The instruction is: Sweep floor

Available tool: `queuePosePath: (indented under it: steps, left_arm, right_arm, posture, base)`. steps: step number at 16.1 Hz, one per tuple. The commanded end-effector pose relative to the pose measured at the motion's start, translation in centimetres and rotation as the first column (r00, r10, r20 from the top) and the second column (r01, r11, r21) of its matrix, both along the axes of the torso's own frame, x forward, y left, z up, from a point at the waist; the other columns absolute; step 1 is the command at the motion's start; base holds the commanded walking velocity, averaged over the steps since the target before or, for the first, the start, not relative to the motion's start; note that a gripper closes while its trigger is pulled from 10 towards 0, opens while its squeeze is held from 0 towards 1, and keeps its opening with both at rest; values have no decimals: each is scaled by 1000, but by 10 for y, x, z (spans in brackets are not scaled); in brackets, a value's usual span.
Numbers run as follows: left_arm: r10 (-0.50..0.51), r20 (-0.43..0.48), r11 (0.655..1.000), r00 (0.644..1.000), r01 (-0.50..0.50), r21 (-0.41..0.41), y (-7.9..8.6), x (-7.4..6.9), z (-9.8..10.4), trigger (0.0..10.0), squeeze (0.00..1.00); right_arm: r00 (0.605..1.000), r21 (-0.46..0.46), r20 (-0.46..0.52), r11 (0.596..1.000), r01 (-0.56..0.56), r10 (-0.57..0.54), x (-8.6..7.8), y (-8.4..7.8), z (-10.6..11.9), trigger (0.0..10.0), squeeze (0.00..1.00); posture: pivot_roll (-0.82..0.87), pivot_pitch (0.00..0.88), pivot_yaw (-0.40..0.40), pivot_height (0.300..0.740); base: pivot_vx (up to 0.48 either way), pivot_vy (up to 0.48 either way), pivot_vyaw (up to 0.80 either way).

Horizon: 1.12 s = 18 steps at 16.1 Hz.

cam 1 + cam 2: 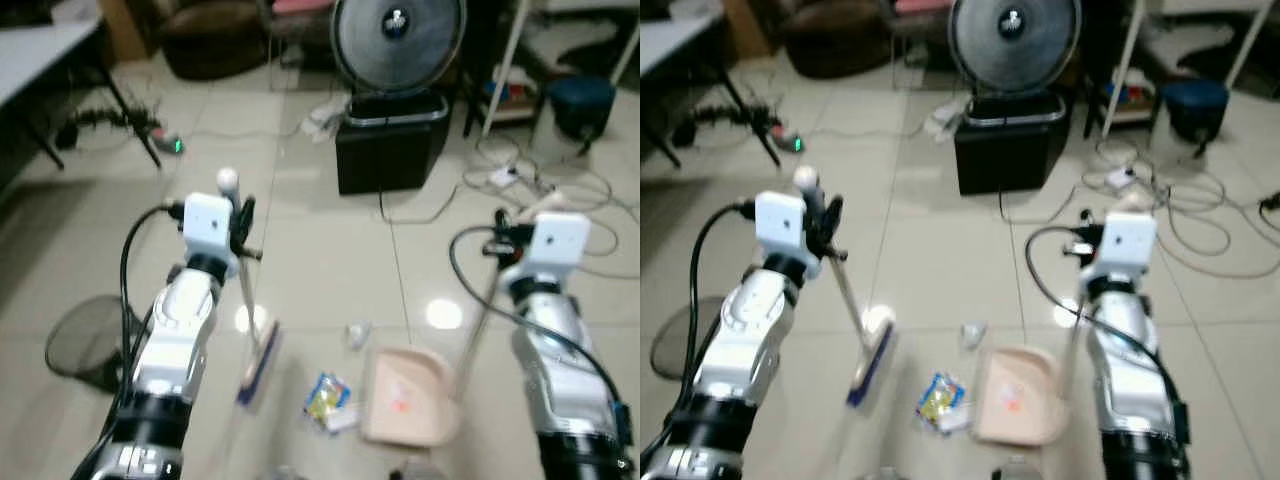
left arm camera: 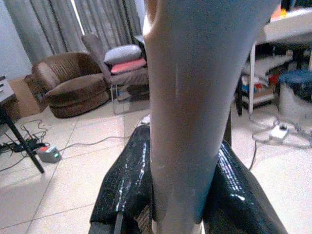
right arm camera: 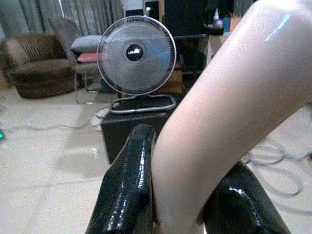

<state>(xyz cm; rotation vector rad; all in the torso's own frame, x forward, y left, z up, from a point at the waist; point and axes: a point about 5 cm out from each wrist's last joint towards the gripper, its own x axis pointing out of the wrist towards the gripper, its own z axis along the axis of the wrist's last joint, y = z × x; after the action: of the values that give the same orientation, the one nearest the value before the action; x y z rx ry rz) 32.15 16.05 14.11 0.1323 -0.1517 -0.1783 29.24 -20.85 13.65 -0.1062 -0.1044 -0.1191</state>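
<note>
My left gripper [image 1: 243, 222] is shut on the pale handle of a broom [image 1: 258, 362], whose blue-edged head rests on the tiled floor. In the left wrist view the handle [image 2: 195, 97] fills the gap between both black fingers [image 2: 124, 185]. My right gripper [image 1: 503, 222] is shut on the upright handle of a beige dustpan [image 1: 408, 397], which lies flat on the floor to the right of the broom head. The right wrist view shows that handle [image 3: 219, 122] clamped between the fingers. A yellow-and-blue wrapper [image 1: 327, 399] and a small crumpled scrap [image 1: 358, 334] lie between broom and dustpan.
A black box [image 1: 390, 150] carrying a round fan [image 1: 398, 40] stands ahead. Cables and a power strip [image 1: 510, 178] sprawl at the right. A black mesh bin [image 1: 90, 340] sits at my left. A table leg [image 1: 130, 110] and a brown armchair [image 1: 215, 35] are further back.
</note>
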Motion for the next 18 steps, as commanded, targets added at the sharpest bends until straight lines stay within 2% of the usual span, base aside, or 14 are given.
queuePosePath:
  steps: [1, 3, 7, 10, 12, 15, 18]
  left_arm:
    - [37, 19, 998, 999, -38, 50, 14, 1, 2, 10000, 0]
    - [43, -4, 997, 999, -43, 65, 17, 6, -3, 10000, 0]
    - [14, -11, 995, 1000, -13, 102, 12, 9, -11, 10000, 0]
    - [12, 5, 997, 1000, -13, 78, 11, 9, -14, 10000, 0]
    - [10, 10, 998, 1000, -11, 61, 8, 9, -18, 10000, 0]
    - [4, -2, 999, 1000, -4, 47, 4, 9, -25, 10000, 0]
    - [-14, -12, 999, 1000, 15, 43, -6, 8, -31, 10000, 0]
  right_arm:
    - [998, -28, 35, 998, -60, 61, 3, 12, 3, 10000, 0]
    - [995, -94, 32, 991, -95, 98, 6, 13, -2, 10000, 0]
    - [992, -189, 40, 975, -114, 124, 12, 14, -11, 10000, 0]
    - [986, -257, 78, 958, -125, 150, 19, 23, -14, 10000, 0]
    - [977, -312, 100, 939, -146, 186, 22, 38, -17, 10000, 0]
    - [973, -313, 95, 934, -171, 210, 23, 57, -30, 10000, 0]
    - [964, -352, 72, 911, -215, 255, 18, 80, -47, 10000, 0]
  posture:
    - [-6, 97, 98, 740]
    - [3, 125, 106, 740]
    - [29, 186, 115, 740]
    - [46, 223, 115, 740]
    - [59, 244, 114, 740]
    - [69, 263, 116, 740]
    - [79, 273, 116, 740]
  base:
    - [0, 0, 0]
    - [0, 0, 0]
    - [0, 0, 0]
    - [0, 0, 0]
    - [0, 0, 0]
    - [0, 0, 0]
    - [0, 0, 0]
